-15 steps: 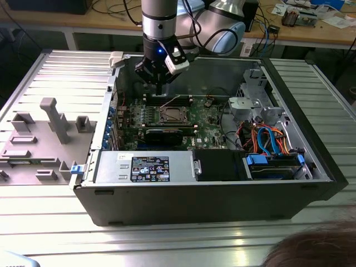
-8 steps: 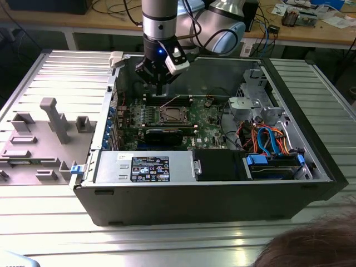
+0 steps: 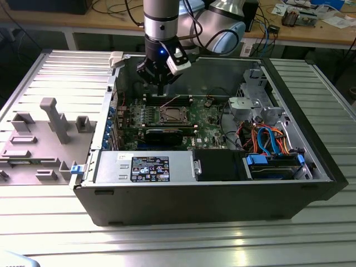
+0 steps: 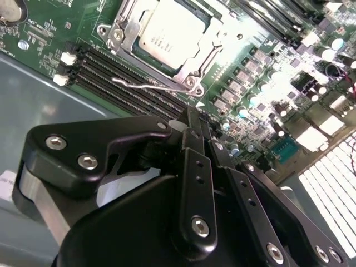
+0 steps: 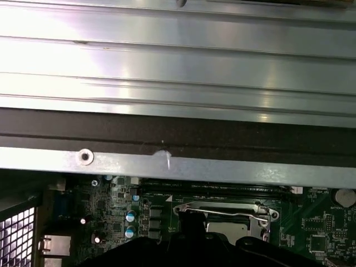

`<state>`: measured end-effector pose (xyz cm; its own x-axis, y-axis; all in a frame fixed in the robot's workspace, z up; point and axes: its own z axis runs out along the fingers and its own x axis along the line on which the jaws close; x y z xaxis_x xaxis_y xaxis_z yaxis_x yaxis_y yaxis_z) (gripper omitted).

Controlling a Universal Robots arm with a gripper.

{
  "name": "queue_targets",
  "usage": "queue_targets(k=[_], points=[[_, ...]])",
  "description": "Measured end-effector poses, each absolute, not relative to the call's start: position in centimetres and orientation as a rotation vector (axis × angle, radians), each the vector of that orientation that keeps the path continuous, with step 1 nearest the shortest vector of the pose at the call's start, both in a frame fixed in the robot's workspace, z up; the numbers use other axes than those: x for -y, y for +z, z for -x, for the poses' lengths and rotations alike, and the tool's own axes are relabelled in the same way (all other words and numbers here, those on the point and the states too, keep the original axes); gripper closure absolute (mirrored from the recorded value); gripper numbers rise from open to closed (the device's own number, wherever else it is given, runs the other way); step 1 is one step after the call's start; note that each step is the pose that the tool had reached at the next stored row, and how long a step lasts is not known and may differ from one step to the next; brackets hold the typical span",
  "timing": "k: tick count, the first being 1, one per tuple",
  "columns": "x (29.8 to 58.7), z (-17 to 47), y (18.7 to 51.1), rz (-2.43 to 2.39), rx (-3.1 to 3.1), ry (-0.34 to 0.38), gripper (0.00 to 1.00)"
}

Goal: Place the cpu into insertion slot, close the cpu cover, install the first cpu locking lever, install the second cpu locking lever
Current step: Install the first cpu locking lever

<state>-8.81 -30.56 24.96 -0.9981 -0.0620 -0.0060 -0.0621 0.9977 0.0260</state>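
Hovering my pincer (image 4: 196,125) just beside the insertion slot (image 4: 192,78), I see its fingers drawn together with nothing between them. The cpu (image 4: 167,33) sits in that slot, cpu cover (image 4: 125,33) lowered around it, apart from the fingertips.

No print legible.

Sticker (image 3: 150,168): black with white marks, on the grey power supply box (image 3: 111,167), nearer the camera than the cpu (image 3: 169,115) in the exterior view. Characters too small to read.

Cpu top, second wrist view: faint rows of print, unreadable.

Green circuit board (image 4: 39,39) around the cpu: small white printed marks, none decipherable.
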Motion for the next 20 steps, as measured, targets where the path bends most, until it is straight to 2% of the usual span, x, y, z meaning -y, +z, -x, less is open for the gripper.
queue_targets(k=[9,20], points=[[30.3,7.8,22.5,0.114,-3.141,0.041,0.89],[30.2,6.2,21.3,0.122,-3.144,0.041,0.89]])
